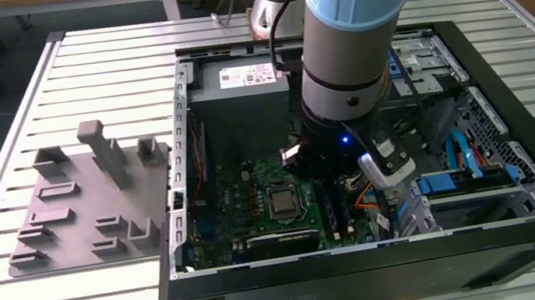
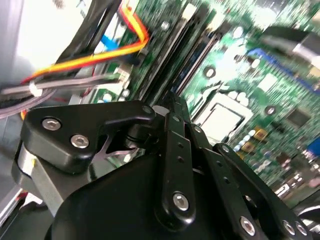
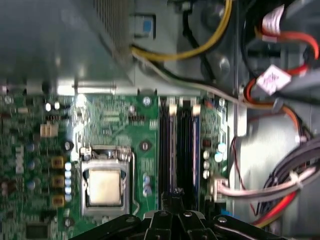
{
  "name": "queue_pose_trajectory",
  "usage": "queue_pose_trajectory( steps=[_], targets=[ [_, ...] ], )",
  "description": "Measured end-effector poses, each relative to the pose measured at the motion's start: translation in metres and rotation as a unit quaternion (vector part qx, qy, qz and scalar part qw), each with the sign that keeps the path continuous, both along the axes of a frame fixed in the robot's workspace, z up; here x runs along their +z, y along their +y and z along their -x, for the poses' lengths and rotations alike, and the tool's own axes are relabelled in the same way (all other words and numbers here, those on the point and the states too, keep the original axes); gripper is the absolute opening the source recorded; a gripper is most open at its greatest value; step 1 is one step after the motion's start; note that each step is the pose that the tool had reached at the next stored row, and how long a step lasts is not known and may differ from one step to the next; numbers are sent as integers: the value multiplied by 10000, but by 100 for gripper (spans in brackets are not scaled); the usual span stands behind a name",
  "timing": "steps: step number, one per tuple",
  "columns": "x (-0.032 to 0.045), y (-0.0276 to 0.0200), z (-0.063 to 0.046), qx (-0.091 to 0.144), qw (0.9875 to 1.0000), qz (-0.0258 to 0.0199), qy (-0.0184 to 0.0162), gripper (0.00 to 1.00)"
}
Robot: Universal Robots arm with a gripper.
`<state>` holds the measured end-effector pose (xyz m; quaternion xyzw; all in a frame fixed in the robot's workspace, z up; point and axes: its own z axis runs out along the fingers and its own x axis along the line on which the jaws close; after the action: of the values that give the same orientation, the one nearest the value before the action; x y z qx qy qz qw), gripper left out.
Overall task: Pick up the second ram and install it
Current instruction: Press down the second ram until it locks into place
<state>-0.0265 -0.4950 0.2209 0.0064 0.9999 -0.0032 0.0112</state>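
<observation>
My gripper point(image 1: 297, 163) hangs from the arm inside the open computer case, low over the green motherboard point(image 1: 251, 187). In both wrist views its two fingertips are pressed together, so it is shut point(image 3: 173, 193) point(image 2: 172, 102). They sit over the memory slots. A long dark strip, the second ram point(image 3: 184, 150), runs along those slots between white end latches, straight out from the fingertips. It also appears beyond the fingers in the second wrist view point(image 2: 192, 55) and beside the processor in the exterior view point(image 1: 331, 212). Whether the fingertips touch it is hidden.
The square silver processor point(image 3: 104, 186) sits beside the slots. Orange, yellow and grey cables point(image 3: 280, 190) crowd the other side, near the drive bays point(image 1: 466, 177). The power supply point(image 1: 238, 91) fills the case's far left corner. A grey fixture tray point(image 1: 78, 216) lies on the slatted table at the exterior view's left.
</observation>
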Motion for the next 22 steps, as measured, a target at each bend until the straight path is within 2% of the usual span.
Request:
queue_pose_trajectory(
  steps=[2,4,13,15,17,20,22],
  targets=[
    [-6,-60,0,0,10000,37,2,7],
    [-13,-87,1,-1,10000,76,2,7],
    [-38,-91,0,0,10000,86,2,7],
    [-5,-88,-1,0,10000,72,-3,7],
    [60,-89,0,0,10000,87,2,7],
    [101,-45,0,-1,10000,86,1,7],
    [110,23,0,-1,10000,85,1,7]
  ],
)
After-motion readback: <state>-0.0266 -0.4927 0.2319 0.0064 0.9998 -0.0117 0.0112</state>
